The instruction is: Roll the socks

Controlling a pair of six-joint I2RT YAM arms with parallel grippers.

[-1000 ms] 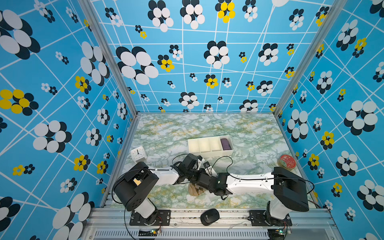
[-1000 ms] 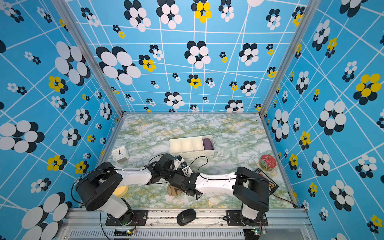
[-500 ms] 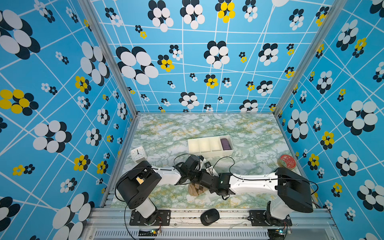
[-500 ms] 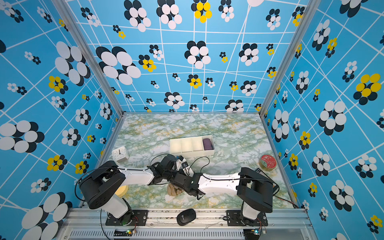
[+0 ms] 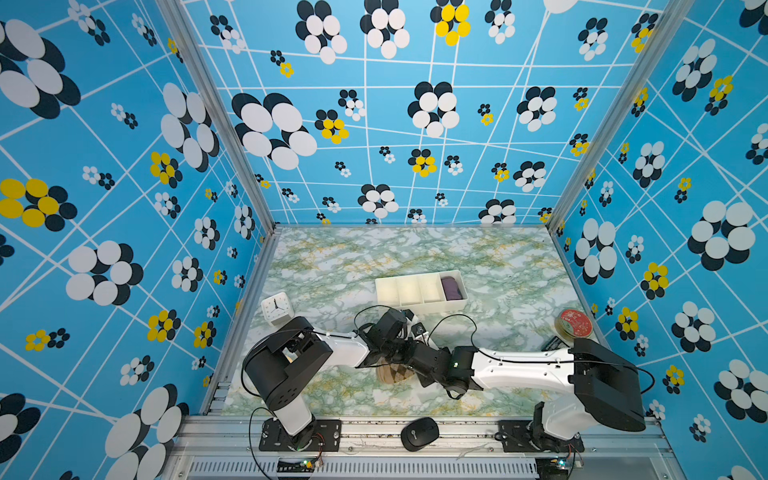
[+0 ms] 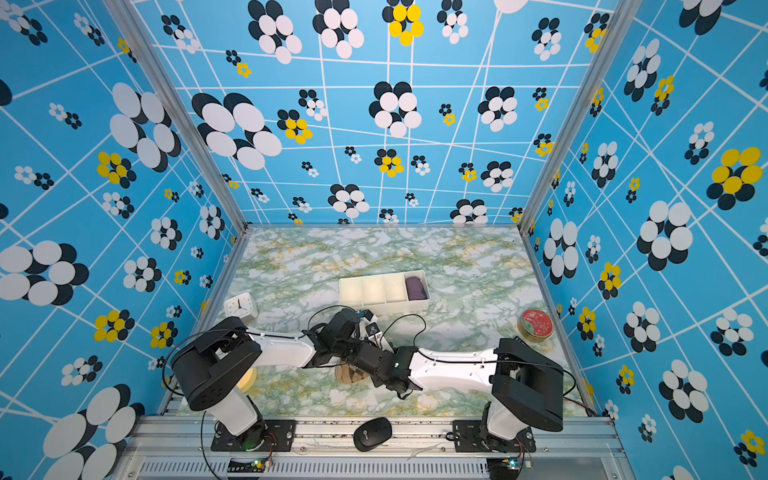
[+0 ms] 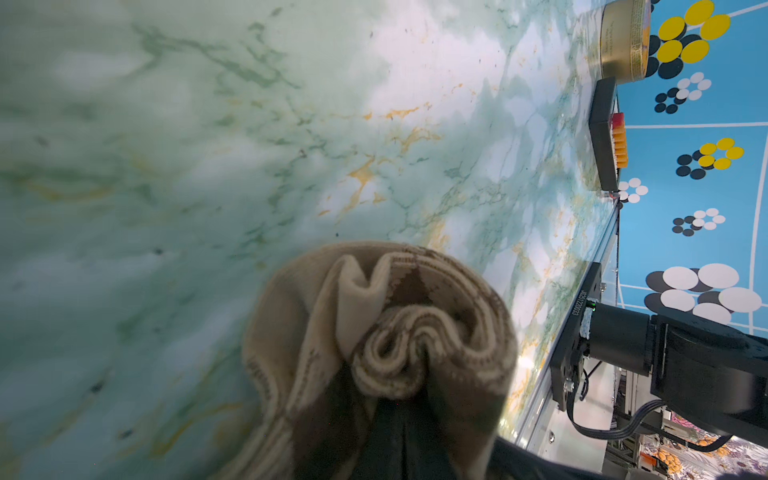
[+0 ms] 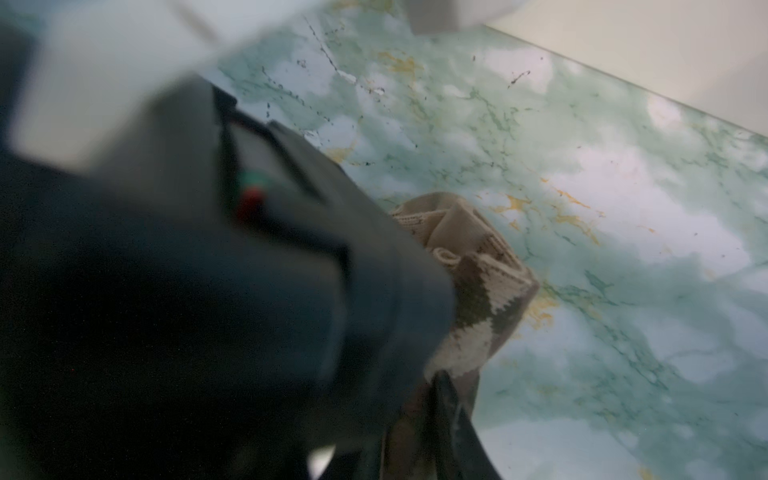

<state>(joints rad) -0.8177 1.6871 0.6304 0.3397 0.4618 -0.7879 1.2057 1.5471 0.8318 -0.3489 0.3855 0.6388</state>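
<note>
Tan argyle socks (image 5: 392, 372), bunched at the near side of the marble table (image 5: 415, 257), are mostly hidden in both top views. The left gripper (image 7: 399, 419) is clamped together on them; the right gripper (image 8: 446, 399), blurred, is part open.

Left wrist view, lower right of the frame: black motor housing (image 7: 575, 332) is carrying a white code printed vertically, reading roughly "…1220033"; the leading characters are blurring. Upper right: gold tin (image 7: 623, 39) is showing fine side print, too small to read.
</note>
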